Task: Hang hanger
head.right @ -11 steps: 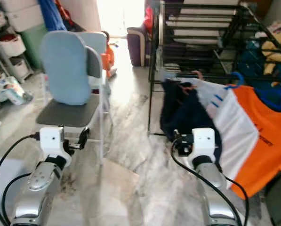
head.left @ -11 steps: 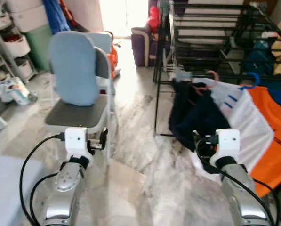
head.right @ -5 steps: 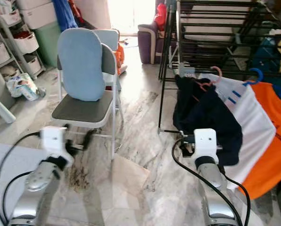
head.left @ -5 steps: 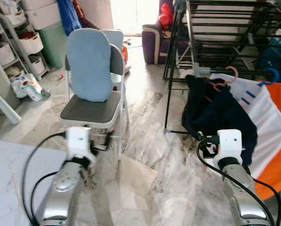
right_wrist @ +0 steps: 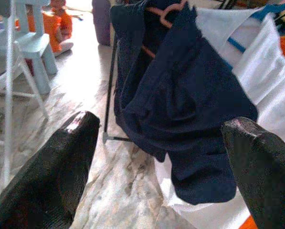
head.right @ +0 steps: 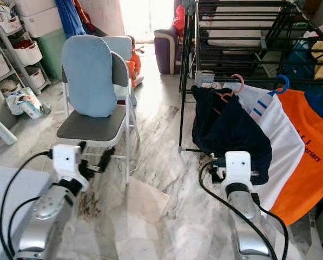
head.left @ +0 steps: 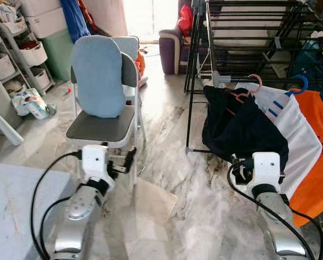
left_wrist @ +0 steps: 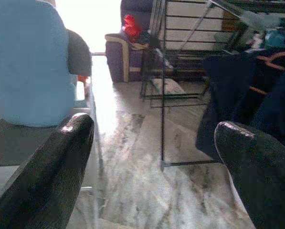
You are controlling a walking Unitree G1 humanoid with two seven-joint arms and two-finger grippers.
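On the left stands a grey folding chair [head.left: 100, 125] with a pale blue cushion [head.left: 98, 76] against its back. The left gripper [left_wrist: 154, 157] hovers near its seat, jaws spread and empty. To the right, a black drying rack [head.left: 242, 32] carries a pink hanger [head.left: 248, 89] under a dark navy garment [head.left: 239, 130] — then a white shirt [head.left: 291, 135] and an orange shirt [head.left: 318, 151]. The right gripper [right_wrist: 161, 162] faces the navy garment, jaws spread wide, holding nothing.
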